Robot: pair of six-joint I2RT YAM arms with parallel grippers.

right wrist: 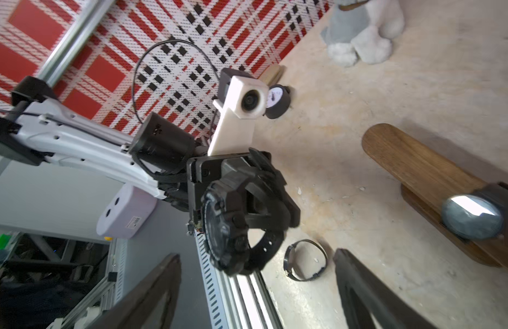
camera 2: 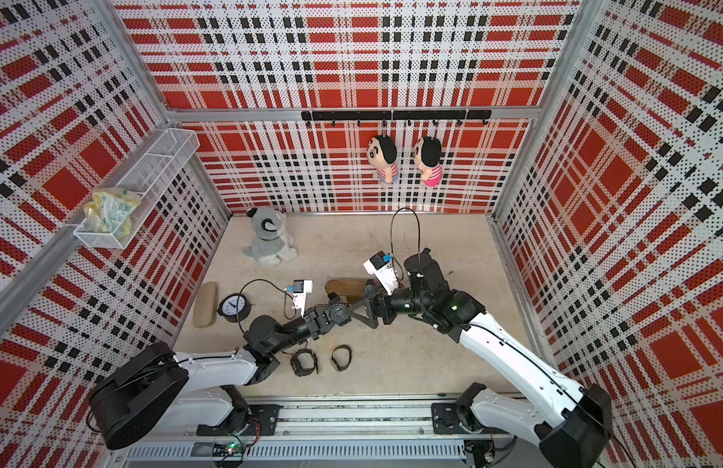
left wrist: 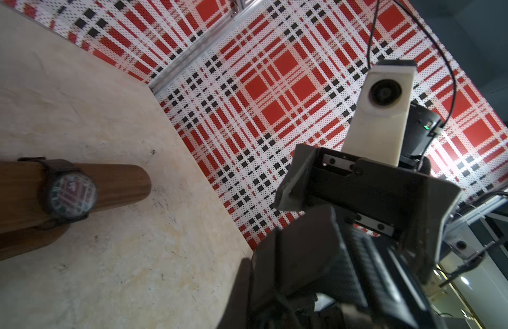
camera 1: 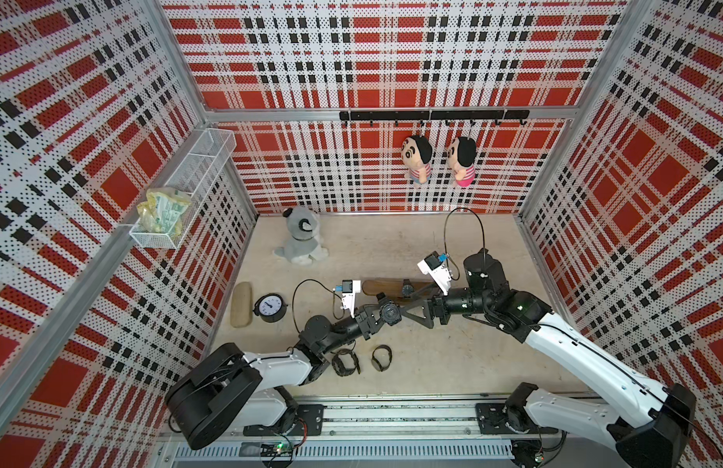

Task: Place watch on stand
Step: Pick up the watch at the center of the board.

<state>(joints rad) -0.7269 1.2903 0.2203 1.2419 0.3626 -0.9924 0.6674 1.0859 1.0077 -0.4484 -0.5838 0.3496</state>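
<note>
Left to right in both top views: a beige case (camera 1: 241, 304) and a round clock (camera 1: 270, 308) sit at the table's (camera 1: 453, 364) 9 o'clock edge. Next comes the left gripper (right wrist: 261, 193) — jaws clamped tight on the strap of a chunky black watch (camera 1: 390, 314), held above mid-table. A knobbly loose watch (camera 1: 345, 362) lies at its 7 o'clock and a slim loose watch (camera 1: 381, 357) at 6. The stand (camera 1: 382, 287) is just beyond at 12, with a second watch (camera 1: 408, 288) wrapped round its bar. The right gripper (camera 1: 406, 314) is at 3 o'clock.

The right wrist view shows the right gripper's fingers (right wrist: 150, 290) spread wide and holding nothing, with gaps either side of the black watch (right wrist: 218, 228). There the second watch (right wrist: 472, 218) is all glare. The left wrist view shows its dial (left wrist: 67, 193) but blurs the left gripper's own grip.

The black watch has a bulky round case, a lumpy bezel and a strap closed in a loop. The stand (left wrist: 118, 182) is grained brown wood, a round-ended bar on a small rounded base.
</note>
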